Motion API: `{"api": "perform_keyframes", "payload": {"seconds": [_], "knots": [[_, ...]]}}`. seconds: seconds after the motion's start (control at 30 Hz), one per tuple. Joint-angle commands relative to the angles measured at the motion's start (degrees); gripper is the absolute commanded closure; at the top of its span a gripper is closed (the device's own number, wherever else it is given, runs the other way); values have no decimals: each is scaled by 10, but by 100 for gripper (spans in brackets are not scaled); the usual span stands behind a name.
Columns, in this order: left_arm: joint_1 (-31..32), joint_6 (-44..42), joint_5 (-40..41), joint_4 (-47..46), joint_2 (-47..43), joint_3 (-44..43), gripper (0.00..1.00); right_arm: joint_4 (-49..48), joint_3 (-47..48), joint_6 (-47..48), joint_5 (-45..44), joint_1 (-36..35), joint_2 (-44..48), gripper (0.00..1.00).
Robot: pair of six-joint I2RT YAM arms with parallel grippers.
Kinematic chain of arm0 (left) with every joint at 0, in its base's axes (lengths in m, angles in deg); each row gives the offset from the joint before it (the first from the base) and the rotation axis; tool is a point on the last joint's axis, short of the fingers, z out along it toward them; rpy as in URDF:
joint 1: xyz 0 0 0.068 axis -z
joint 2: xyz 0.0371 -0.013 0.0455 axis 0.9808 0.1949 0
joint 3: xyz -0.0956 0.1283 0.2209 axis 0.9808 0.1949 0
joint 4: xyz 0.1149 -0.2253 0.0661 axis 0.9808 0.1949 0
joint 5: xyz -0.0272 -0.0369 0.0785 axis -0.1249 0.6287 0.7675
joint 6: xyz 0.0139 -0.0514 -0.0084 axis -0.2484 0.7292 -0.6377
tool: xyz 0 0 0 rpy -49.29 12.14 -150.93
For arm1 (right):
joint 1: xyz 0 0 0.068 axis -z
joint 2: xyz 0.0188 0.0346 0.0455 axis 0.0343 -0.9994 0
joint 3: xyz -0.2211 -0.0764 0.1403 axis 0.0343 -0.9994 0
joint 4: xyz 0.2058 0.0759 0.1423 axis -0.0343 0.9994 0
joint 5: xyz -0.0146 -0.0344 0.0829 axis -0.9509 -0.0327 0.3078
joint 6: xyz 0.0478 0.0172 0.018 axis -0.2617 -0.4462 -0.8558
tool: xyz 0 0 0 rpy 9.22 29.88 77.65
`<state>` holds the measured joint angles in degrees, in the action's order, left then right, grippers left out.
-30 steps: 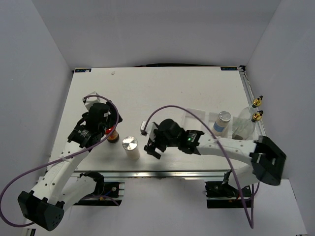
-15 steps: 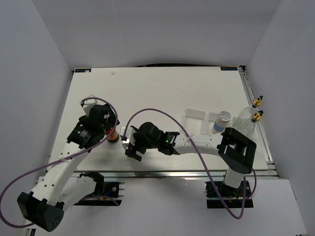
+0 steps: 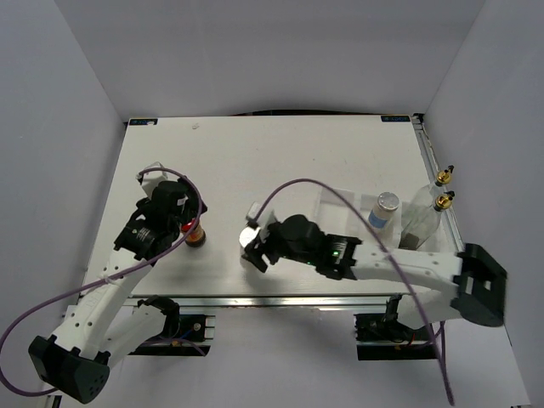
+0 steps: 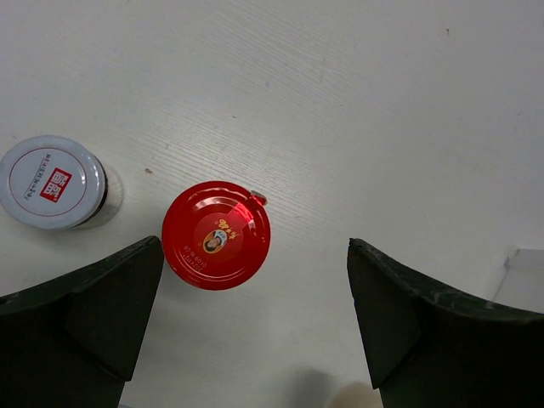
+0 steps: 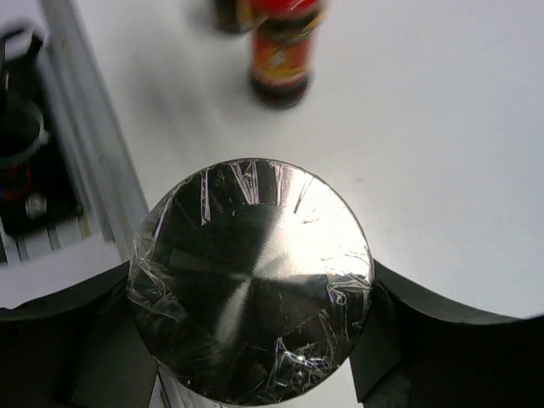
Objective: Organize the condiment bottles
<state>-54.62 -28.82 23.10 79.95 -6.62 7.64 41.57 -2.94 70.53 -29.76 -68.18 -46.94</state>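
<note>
My right gripper [image 3: 255,247] is shut on a white silver-lidded shaker [image 3: 249,239], its foil-wrapped lid [image 5: 251,285] filling the right wrist view between the fingers. My left gripper [image 4: 255,327] is open above the red-lidded brown jar [image 4: 216,235], which stands near the left finger [image 4: 81,314]. The jar also shows in the top view [image 3: 195,237]. The white-lidded jar [image 4: 53,182] stands left of it. The second shaker [image 3: 384,209] is in the white tray [image 3: 336,201]. Two gold-stoppered glass bottles [image 3: 422,218] stand at the right edge.
The table's near edge with its metal rail [image 5: 81,161] runs just beside the held shaker. The right table edge [image 3: 433,170] lies next to the glass bottles. A purple cable [image 3: 340,200] arcs over the tray.
My right gripper reached left to the shaker at the front, shut on it and has carried it back to the right. The left arm has hardly moved.
</note>
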Motion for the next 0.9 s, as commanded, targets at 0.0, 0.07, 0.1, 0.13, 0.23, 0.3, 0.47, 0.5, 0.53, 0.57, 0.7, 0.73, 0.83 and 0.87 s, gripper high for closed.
{"api": "perform_keyframes", "payload": {"seconds": [0.0,0.07,0.1,0.13,0.23,0.3,0.47,0.5,0.53,0.57,0.7,0.73,0.83,0.87], "knots": [[2,-7,-18,-37,3,2,2,41,13,-71,-181,4,137,100],[2,-15,-31,-65,4,10,2,113,9,-130,-250,8,209,100],[2,-17,-33,-73,7,17,2,211,13,-155,-327,15,230,100],[2,-17,-32,-82,10,19,2,263,19,-210,-361,19,250,100],[2,-21,-35,-84,26,15,2,454,40,-302,-456,39,315,100],[2,-21,-41,-85,32,13,2,538,51,-401,-507,51,347,100],[2,-17,-36,-86,46,14,2,696,72,-520,-564,87,348,100],[2,-16,-33,-83,48,12,2,707,74,-523,-572,113,342,100],[2,-15,-29,-78,51,11,2,713,77,-523,-573,130,337,100],[2,-14,-27,-76,55,10,2,709,77,-521,-573,147,330,100],[2,-11,-19,-72,68,10,2,582,38,-402,-538,254,326,100],[2,-10,-15,-65,72,9,2,548,27,-379,-524,270,325,100],[2,-4,1,-43,83,1,2,439,-14,-317,-494,323,326,100],[2,-4,9,-40,83,0,2,415,-30,-304,-478,342,326,100]]}}
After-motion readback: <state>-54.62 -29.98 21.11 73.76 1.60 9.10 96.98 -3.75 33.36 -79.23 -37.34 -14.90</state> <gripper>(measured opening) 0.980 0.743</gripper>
